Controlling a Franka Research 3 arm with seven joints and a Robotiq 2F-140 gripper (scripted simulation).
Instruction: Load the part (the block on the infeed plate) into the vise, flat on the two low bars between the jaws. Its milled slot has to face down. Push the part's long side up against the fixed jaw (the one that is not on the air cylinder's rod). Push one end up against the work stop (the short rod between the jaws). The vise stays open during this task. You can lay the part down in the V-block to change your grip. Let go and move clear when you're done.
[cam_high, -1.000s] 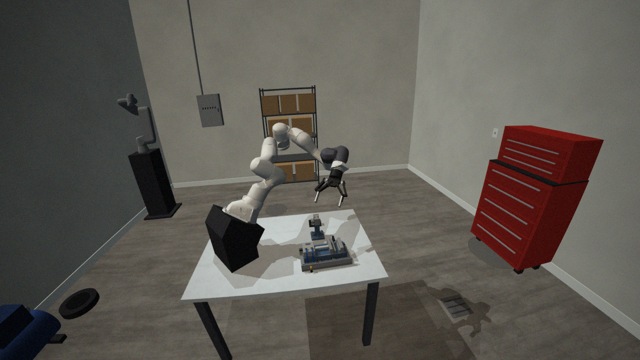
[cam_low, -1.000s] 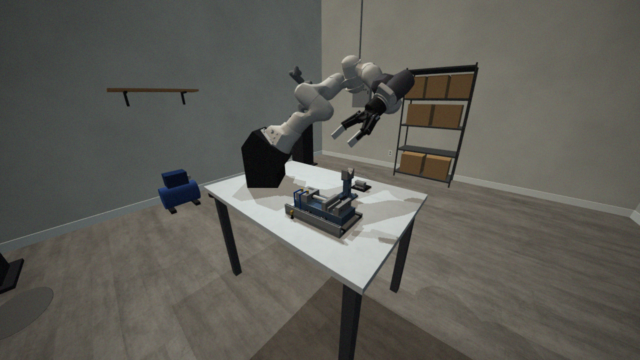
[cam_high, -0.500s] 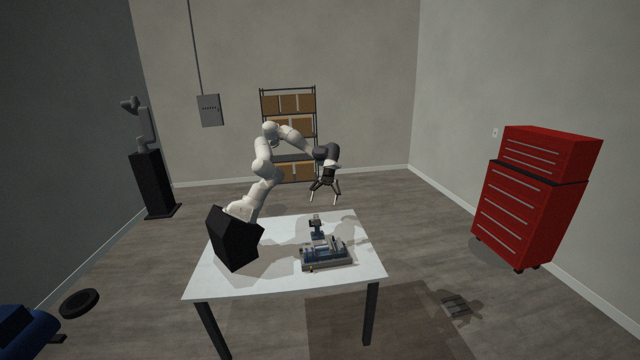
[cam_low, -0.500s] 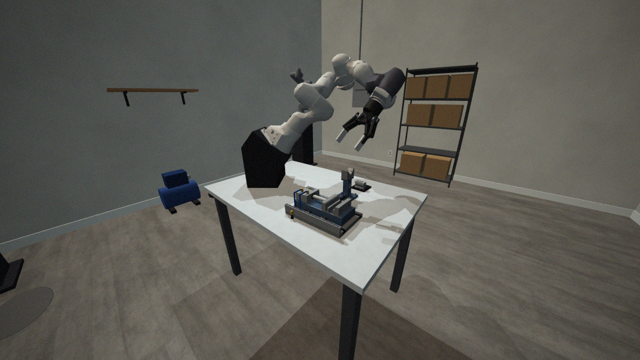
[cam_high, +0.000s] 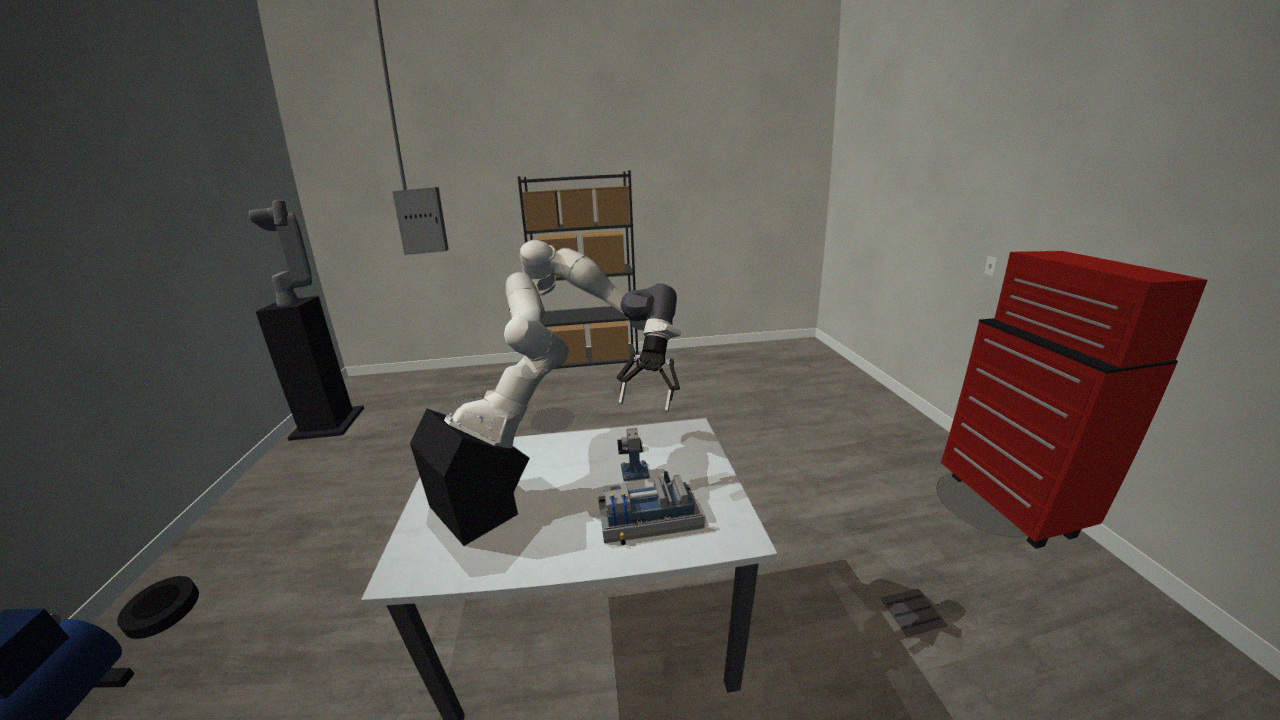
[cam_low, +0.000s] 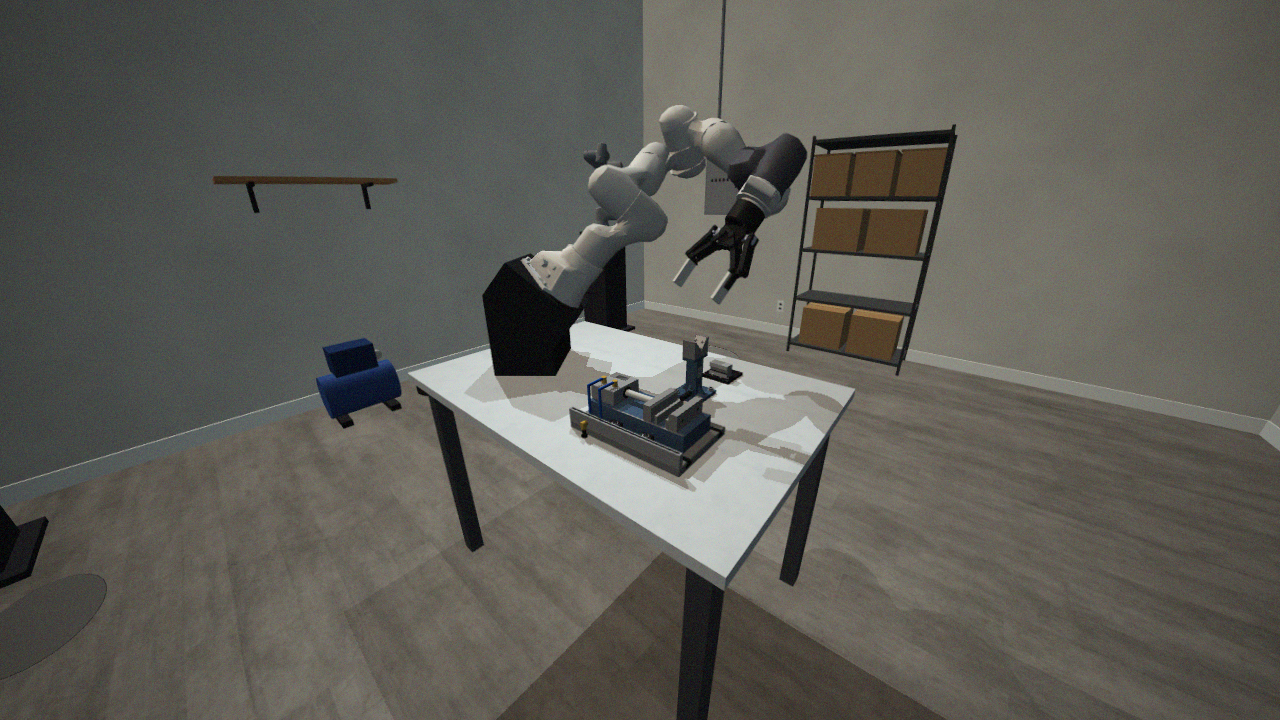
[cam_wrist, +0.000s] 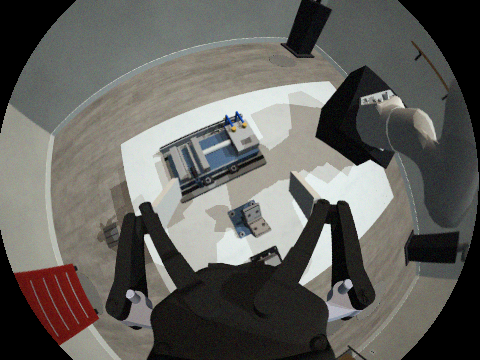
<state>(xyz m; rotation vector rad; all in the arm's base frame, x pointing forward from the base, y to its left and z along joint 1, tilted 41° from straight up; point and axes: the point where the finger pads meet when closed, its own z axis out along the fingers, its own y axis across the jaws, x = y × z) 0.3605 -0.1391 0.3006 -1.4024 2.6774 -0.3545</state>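
Observation:
My gripper (cam_high: 644, 399) (cam_low: 702, 280) (cam_wrist: 234, 184) is open and empty, high above the table, with its fingers tilted downward. The part (cam_low: 719, 366) (cam_wrist: 271, 260) lies on the dark infeed plate (cam_low: 730, 379) behind the V-block; the gripper body partly hides it in the wrist view. The V-block (cam_high: 631, 437) (cam_low: 694, 347) (cam_wrist: 253, 212) stands on a blue post. The vise (cam_high: 653, 513) (cam_low: 637, 418) (cam_wrist: 216, 155) is open, with no part between its fixed jaw (cam_wrist: 179, 163) and moving jaw (cam_wrist: 199, 154). The work stop and slot direction are too small to tell.
The V-block post stands between the vise and the infeed plate. The black arm base (cam_high: 465, 483) (cam_low: 528, 322) (cam_wrist: 347, 120) stands on the other side of the table (cam_high: 572, 565) (cam_low: 626, 488). Blue air hoses (cam_wrist: 232, 118) rise at the vise's cylinder end.

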